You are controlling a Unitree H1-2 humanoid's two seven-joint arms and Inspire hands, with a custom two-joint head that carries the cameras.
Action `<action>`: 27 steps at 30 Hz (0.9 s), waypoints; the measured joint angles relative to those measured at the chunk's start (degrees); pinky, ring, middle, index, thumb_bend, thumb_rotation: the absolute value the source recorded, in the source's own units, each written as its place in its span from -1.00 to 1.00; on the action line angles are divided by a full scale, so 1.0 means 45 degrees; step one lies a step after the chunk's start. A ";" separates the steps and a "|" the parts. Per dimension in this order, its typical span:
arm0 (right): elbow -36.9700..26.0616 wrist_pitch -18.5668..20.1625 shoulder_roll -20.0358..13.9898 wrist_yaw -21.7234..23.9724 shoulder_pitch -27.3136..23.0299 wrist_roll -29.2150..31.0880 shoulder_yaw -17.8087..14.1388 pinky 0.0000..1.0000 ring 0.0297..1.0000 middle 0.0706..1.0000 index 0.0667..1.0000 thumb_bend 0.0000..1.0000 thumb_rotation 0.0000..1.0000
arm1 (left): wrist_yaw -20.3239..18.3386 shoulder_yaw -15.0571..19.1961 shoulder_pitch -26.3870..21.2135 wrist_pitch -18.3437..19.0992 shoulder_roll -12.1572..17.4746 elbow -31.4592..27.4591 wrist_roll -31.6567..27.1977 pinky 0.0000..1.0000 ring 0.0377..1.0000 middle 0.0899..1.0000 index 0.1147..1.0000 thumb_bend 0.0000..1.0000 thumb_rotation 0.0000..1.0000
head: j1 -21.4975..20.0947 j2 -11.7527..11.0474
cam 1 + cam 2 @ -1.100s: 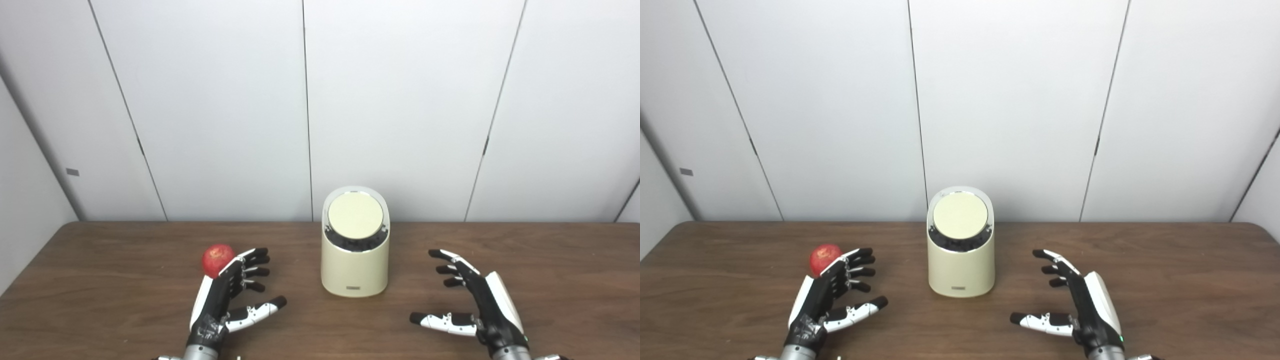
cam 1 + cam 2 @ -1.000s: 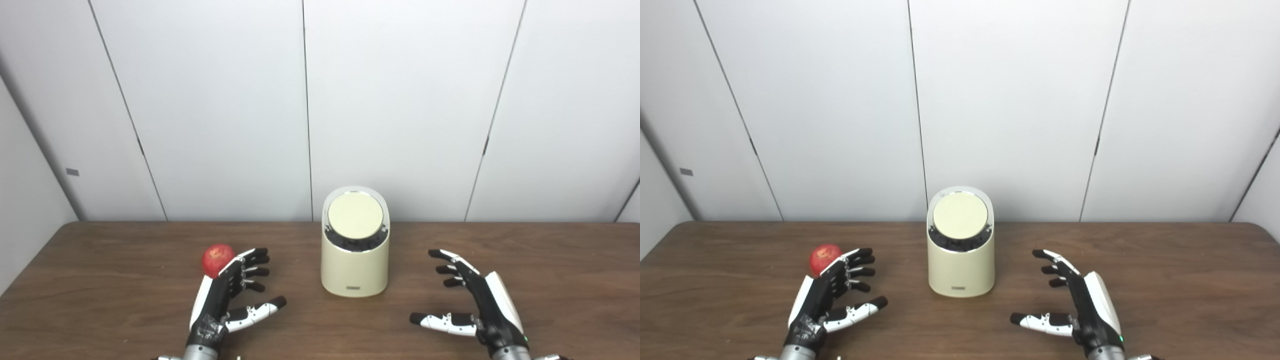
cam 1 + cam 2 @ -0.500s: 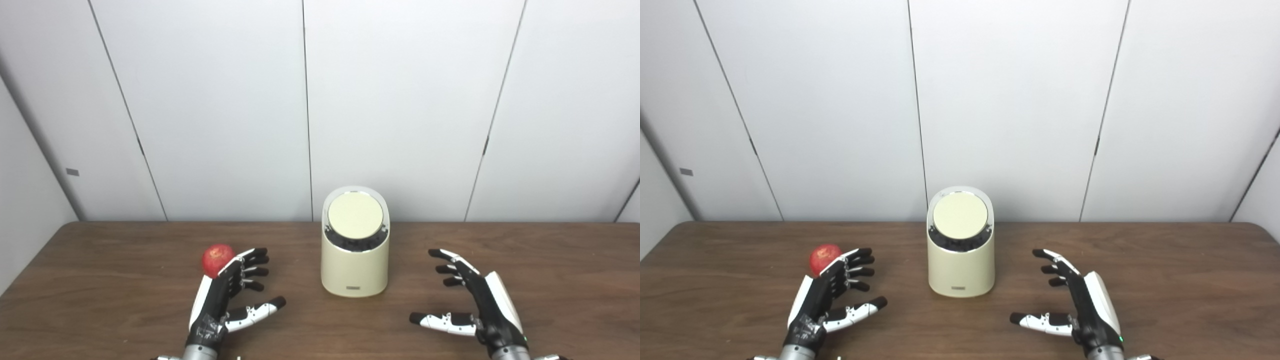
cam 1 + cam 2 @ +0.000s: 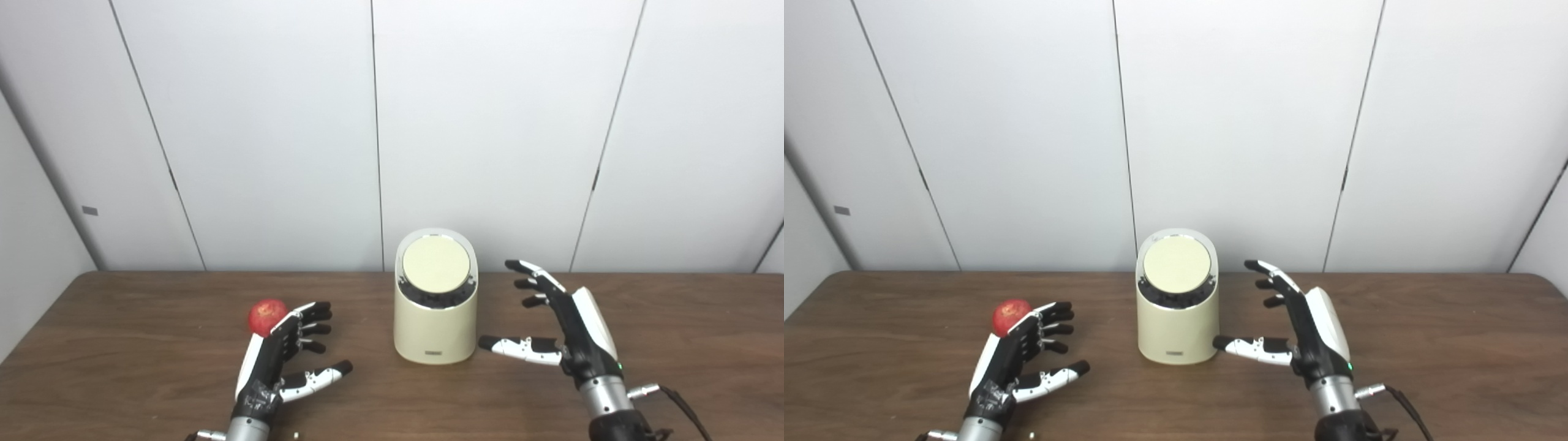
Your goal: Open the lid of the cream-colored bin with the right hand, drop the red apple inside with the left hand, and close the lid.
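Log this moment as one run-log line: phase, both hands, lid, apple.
phase: reaching for lid | right hand: open, beside bin | left hand: open, by apple | lid: closed | apple: on table

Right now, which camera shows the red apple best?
The left eye view: the apple shows a bit more of itself beside the left hand. The right eye view shows it too, with the fingers covering slightly more.

Looks like a lab/test rm: plain white wall panels (image 4: pixel 490 122), bare wooden table (image 4: pixel 122 367).
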 measured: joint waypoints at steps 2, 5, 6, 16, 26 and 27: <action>-0.0170 0.0641 0.0001 0.0228 -0.0364 -0.0292 0.0069 0.29 0.61 0.74 0.73 0.51 -0.36 | 0.0005 -0.0001 -0.0007 -0.0065 -0.0010 0.0008 0.0005 0.18 0.43 0.51 0.53 0.44 -0.99 | -0.0059 -0.0020; -0.0289 0.1441 -0.0081 0.0591 -0.0818 -0.0757 0.0276 0.26 0.60 0.73 0.75 0.50 -0.30 | 0.0032 0.0000 -0.0006 -0.0208 -0.0031 0.0008 0.0068 0.19 0.42 0.52 0.54 0.43 -0.98 | -0.0001 0.0019; -0.0300 0.1551 -0.0111 0.0641 -0.0926 -0.0843 0.0327 0.26 0.60 0.72 0.76 0.50 -0.30 | 0.0030 0.0001 -0.0006 -0.0213 -0.0037 0.0008 0.0072 0.20 0.43 0.53 0.55 0.42 -0.97 | -0.0001 0.0019; -0.0343 0.2887 -0.0529 0.1438 -0.2242 -0.1757 0.0758 0.17 0.52 0.70 0.76 0.48 -0.15 | -0.0006 0.0022 0.0004 -0.0208 -0.0072 -0.0013 -0.0006 0.19 0.44 0.53 0.54 0.44 -0.99 | 0.0038 0.0078; -0.0143 0.3609 -0.0823 0.2554 -0.3820 -0.2804 0.1616 0.28 0.61 0.75 0.77 0.51 -0.13 | -0.0085 0.0006 0.0033 -0.0212 -0.0082 -0.0071 -0.0078 0.23 0.45 0.52 0.54 0.44 -0.96 | 0.0038 0.0117; -0.0031 0.3615 -0.0829 0.2586 -0.3929 -0.2867 0.1656 0.28 0.62 0.74 0.76 0.51 -0.14 | -0.0100 0.0008 0.0034 -0.0212 -0.0082 -0.0071 -0.0101 0.22 0.45 0.52 0.54 0.44 -0.96 | 0.0019 0.0136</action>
